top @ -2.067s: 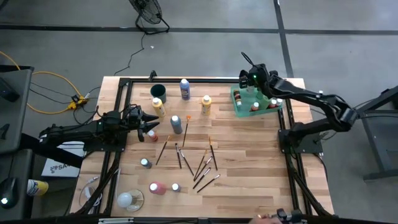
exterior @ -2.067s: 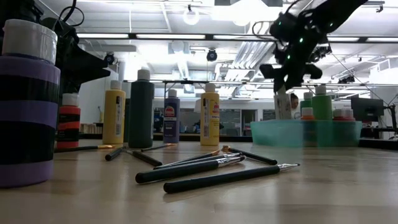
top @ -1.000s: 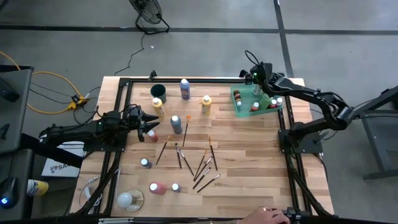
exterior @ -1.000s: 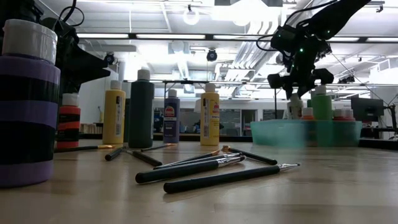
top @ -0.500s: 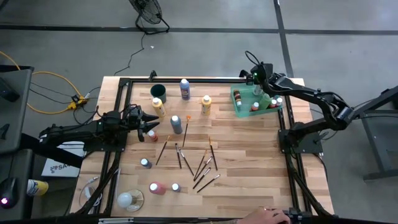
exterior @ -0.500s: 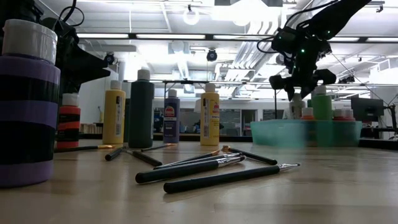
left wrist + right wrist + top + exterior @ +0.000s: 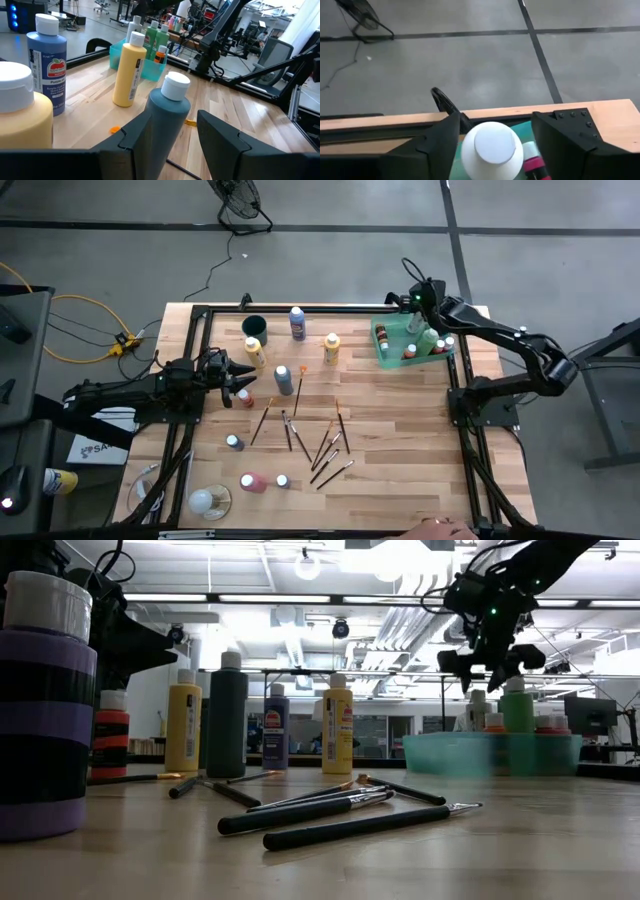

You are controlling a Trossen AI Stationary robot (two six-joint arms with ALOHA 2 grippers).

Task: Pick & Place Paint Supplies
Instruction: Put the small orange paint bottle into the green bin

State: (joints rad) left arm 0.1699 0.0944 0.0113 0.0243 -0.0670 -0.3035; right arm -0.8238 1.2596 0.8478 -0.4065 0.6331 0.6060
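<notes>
My right gripper (image 7: pixel 413 322) hangs open above the translucent green tray (image 7: pixel 388 356) at the table's far right. Its fingers stand on either side of a white-capped bottle (image 7: pixel 492 145) without touching it. That bottle stands upright in the tray among several other bottles (image 7: pixel 517 708). My left gripper (image 7: pixel 240 380) waits open at the table's left, pointing level at a teal bottle (image 7: pixel 167 120) that stands just ahead of its fingers. More paint bottles (image 7: pixel 331 348) and several paintbrushes (image 7: pixel 325 445) lie scattered over the table's middle.
A dark round cup (image 7: pixel 254 326) stands at the far left next to a blue bottle (image 7: pixel 297 323) and a yellow one (image 7: pixel 255 352). A pink bottle (image 7: pixel 252 481) stands upright near the front edge. A black frame (image 7: pixel 300 308) borders the table.
My right gripper has opened above the tray and let go of the white-capped bottle, which stays standing upright in the tray.
</notes>
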